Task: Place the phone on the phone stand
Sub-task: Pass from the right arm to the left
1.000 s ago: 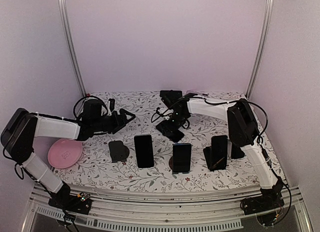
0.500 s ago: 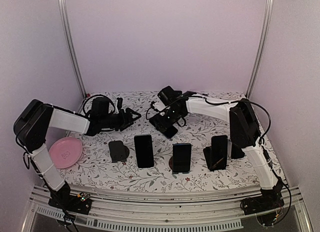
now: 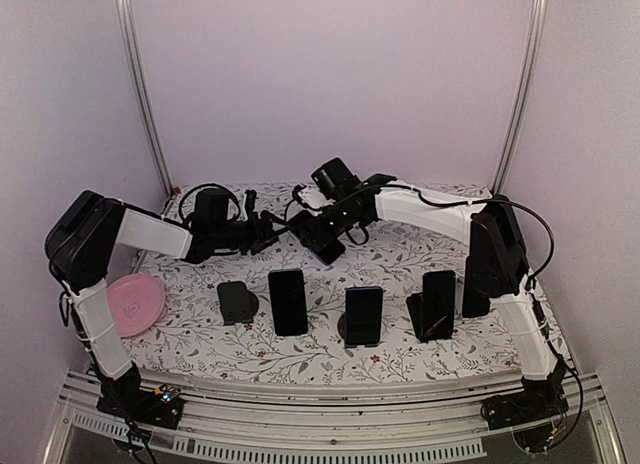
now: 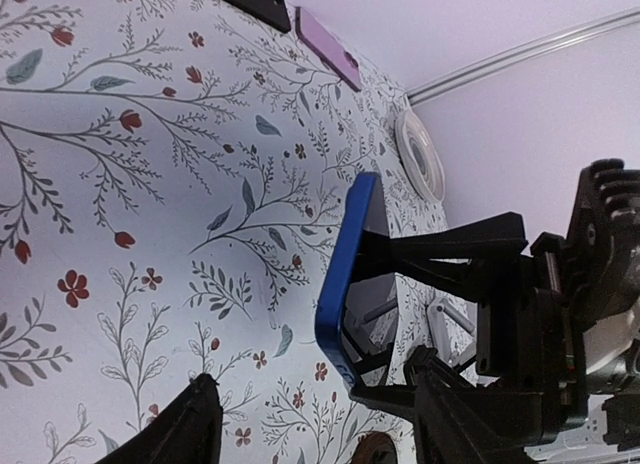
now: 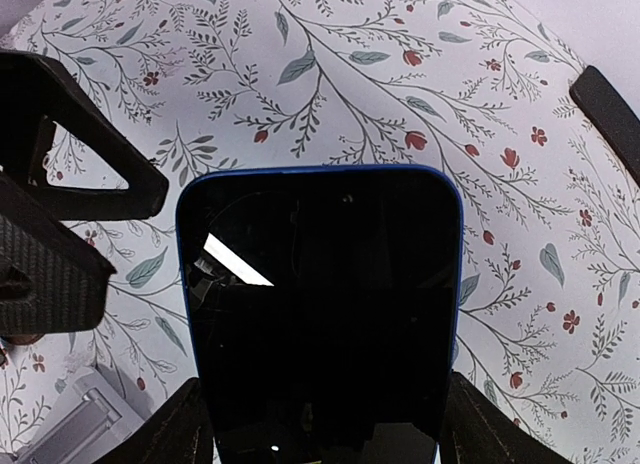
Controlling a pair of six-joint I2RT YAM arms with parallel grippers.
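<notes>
A phone [image 5: 320, 324] in a blue case, black screen facing the camera, sits between the fingers of my right gripper [image 5: 330, 429], which is shut on its two long edges. In the top view the right gripper [image 3: 318, 234] holds it above the back middle of the table. My left gripper [image 3: 275, 229] faces it from the left. In the left wrist view the phone [image 4: 345, 284] shows edge-on, its near end just past the open left gripper [image 4: 320, 424], with no finger touching it. An empty black phone stand [image 3: 238, 302] sits in the front row.
Three more phones stand upright on stands in the front row: a black phone [image 3: 288, 302], a blue phone [image 3: 363, 316] and a dark phone [image 3: 437, 302]. A pink plate [image 3: 130, 304] lies at the left. A pink phone [image 4: 330, 39] lies flat near the back wall.
My left arm has swung right towards the held phone, and its jaws have narrowed. My right arm has carried the phone up and to the left, towards the left gripper.
</notes>
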